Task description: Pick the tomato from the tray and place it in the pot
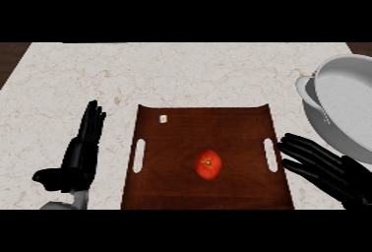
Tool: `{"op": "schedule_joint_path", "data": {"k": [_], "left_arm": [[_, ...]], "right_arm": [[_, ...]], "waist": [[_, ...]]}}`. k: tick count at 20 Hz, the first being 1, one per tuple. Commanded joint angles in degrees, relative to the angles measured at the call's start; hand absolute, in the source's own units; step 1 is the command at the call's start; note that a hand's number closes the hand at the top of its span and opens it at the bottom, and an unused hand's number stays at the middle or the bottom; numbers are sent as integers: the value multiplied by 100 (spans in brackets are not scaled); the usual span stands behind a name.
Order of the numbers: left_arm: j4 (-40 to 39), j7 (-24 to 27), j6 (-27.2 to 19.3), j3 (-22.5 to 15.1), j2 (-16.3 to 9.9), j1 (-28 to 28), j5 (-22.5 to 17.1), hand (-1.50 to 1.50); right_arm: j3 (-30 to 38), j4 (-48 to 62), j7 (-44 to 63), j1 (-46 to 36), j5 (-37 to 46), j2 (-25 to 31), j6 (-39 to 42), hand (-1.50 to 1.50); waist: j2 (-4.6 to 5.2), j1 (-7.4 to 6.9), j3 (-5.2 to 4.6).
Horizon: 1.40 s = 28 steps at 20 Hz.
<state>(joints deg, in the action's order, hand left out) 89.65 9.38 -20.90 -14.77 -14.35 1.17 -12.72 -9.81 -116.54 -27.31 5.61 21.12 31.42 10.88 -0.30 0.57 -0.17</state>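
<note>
A pale marble bench [189, 74] fills the head view, with dark wood showing at its far left and far right corners. On the near middle of the bench lies a dark brown wooden tray [207, 197], with a slot handle cut into its left side and another into its right side. The tomato [208, 164] sits on the tray, a little right of its centre and toward the near half, with nothing touching it. A small white tag [163, 118] lies near the tray's far left corner.

The grey metal pot [341, 106] stands on the bench at the right edge, far of the right robot hand and apart from the tray; part of it is cut off by the edge of the view.

The left robot hand [78, 155] rests left of the tray, fingers straight and pointing away, thumb out to the left, holding nothing. The right robot hand [327, 165] is just right of the tray, near its right slot handle, fingers spread and straight, pointing toward the tray, also holding nothing.
</note>
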Motion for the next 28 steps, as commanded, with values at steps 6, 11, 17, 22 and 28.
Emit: {"op": "schedule_joint_path", "data": {"k": [6,11,17,22,28], "left_arm": [[252,-135,127,28,-2,-10,109,0],[-72,136,180,69,339,-46,278,0],[241,-200,156,114,333,-63,430,0],[475,-291,482,349,267,-301,412,0],[596,-465,477,378,586,-330,700,0]], "right_arm": [[-1585,-295,2260,-373,1901,-567,388,-150],[-1810,149,2693,-945,2122,-1174,840,-150],[-2150,680,3022,-736,3023,-1414,643,-150],[-1579,1500,2452,-1145,2836,-1568,804,-150],[-1828,1303,2512,-933,3317,-1943,811,-150]], "waist": [[25,-96,14],[31,-83,15],[25,-68,17],[28,-83,18],[26,-68,17]]}}
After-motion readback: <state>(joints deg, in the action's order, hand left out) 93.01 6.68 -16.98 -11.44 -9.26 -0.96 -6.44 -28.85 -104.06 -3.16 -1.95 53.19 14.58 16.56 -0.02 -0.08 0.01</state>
